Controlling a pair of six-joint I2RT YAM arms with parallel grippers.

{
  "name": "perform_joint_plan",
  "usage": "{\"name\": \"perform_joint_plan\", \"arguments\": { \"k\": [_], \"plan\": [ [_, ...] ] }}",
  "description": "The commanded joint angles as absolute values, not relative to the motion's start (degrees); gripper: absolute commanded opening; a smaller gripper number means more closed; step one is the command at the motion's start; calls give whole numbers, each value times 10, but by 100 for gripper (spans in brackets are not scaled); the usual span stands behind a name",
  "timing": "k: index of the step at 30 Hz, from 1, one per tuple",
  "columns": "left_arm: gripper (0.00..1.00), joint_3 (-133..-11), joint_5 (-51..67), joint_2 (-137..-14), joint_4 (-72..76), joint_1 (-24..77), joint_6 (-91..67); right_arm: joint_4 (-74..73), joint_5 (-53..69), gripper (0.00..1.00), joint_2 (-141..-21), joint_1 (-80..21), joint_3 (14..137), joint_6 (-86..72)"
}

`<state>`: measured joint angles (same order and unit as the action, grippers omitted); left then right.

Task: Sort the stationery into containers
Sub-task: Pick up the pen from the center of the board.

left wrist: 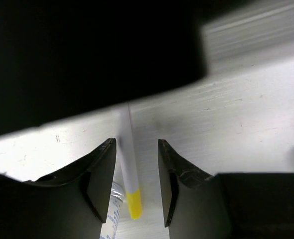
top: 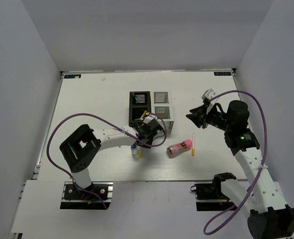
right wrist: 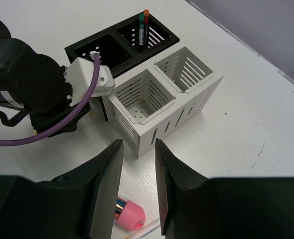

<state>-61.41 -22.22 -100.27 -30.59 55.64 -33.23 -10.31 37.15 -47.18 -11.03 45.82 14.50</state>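
Little white bottle [top: 135,151] stands on the table, right by the left gripper [left wrist: 137,147]. That gripper's jaws are spread, with a white yellow-ended pen [left wrist: 128,164] sitting loose between them, aimed at the black organiser [top: 131,107]. My worry is that nothing's pinching it, so a nudge could drop it outside the compartment. Past the white organiser [right wrist: 152,134], the pink cylinder [top: 179,148] could roll off if bumped. The right gripper [right wrist: 137,149] hovers agape, holding nothing.
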Motion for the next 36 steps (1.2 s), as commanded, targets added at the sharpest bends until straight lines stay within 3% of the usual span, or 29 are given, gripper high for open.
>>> {"name": "perform_joint_plan", "arguments": {
  "k": [1,11,27,36],
  "plan": [
    [49,-601,-233,-975,-293,559,-344,-85,394,38,-466,-102,450,141],
    [43,-563,-233,-983,-269,559,-357,-80,408,38,-467,-89,445,137],
    [43,-502,-279,-930,-232,598,-381,-71,425,38,-468,-78,442,131],
    [31,-512,-267,-962,-232,603,-370,-73,430,38,-461,-69,440,130]
  ]
}}
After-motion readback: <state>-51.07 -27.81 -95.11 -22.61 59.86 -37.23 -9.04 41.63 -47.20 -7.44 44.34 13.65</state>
